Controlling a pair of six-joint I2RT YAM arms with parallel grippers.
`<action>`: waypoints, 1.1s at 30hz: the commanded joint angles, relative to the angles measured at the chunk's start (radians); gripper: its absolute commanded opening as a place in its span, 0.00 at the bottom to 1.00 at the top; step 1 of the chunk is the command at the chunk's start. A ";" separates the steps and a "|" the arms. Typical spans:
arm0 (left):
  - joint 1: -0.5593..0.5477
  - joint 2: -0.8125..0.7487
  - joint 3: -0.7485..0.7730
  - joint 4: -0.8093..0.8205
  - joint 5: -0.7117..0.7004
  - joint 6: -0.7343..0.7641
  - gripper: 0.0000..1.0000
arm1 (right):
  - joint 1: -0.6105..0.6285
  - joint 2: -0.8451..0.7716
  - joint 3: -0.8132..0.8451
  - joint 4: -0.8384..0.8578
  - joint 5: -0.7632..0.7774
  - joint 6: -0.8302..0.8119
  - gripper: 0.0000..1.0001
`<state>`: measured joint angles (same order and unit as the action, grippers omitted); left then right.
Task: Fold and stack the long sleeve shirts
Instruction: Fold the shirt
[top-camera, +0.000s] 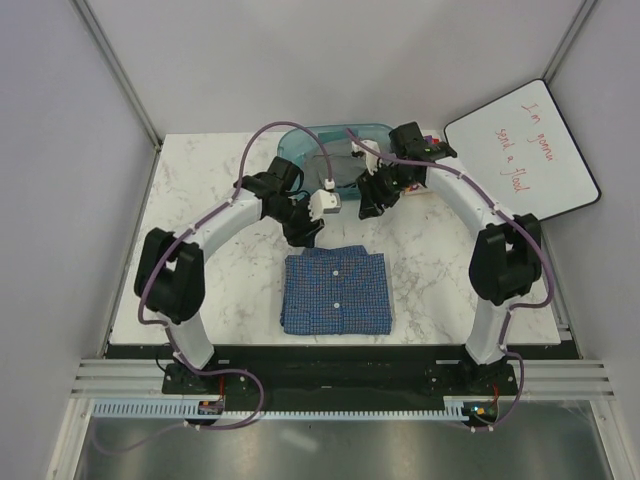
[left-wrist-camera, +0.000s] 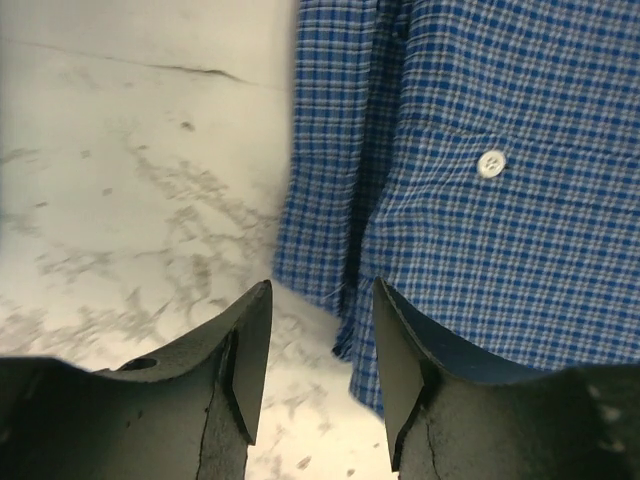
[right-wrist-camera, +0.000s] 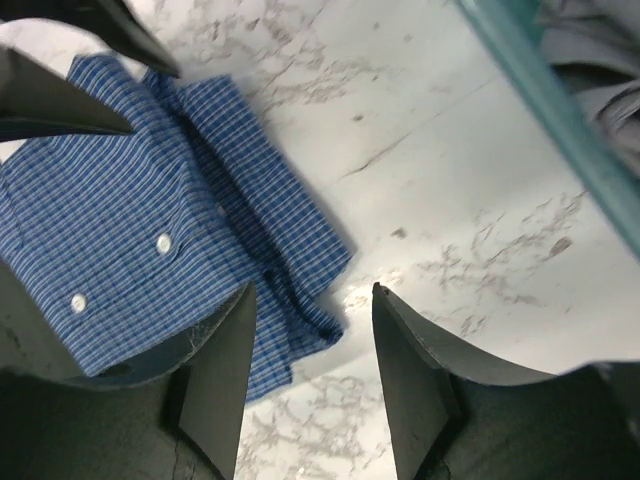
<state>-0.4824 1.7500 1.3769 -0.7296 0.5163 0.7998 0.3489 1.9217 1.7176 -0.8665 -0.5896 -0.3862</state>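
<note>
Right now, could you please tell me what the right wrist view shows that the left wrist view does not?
Only the right wrist view: the teal bin with pale cloth inside. Both: the folded blue checked shirt on the marble table, and an open, empty tool, the right tool and the left tool.

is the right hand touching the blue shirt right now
Apart. The top view shows the right hand beyond the blue shirt's far edge, with bare marble table between them. Its jaws stand open and empty.
</note>
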 joint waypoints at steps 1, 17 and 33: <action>-0.002 0.094 0.076 -0.111 0.189 -0.093 0.53 | 0.010 -0.091 -0.101 -0.074 -0.050 -0.023 0.58; -0.113 0.276 0.047 -0.200 0.280 -0.038 0.36 | -0.053 0.051 -0.076 0.017 -0.196 0.084 0.39; -0.248 -0.078 -0.240 -0.105 0.220 -0.036 0.47 | 0.018 -0.027 -0.297 0.056 -0.279 0.069 0.34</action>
<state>-0.7338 1.7565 1.1282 -0.8860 0.7414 0.8085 0.3065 1.9022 1.4189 -0.8516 -0.8192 -0.3023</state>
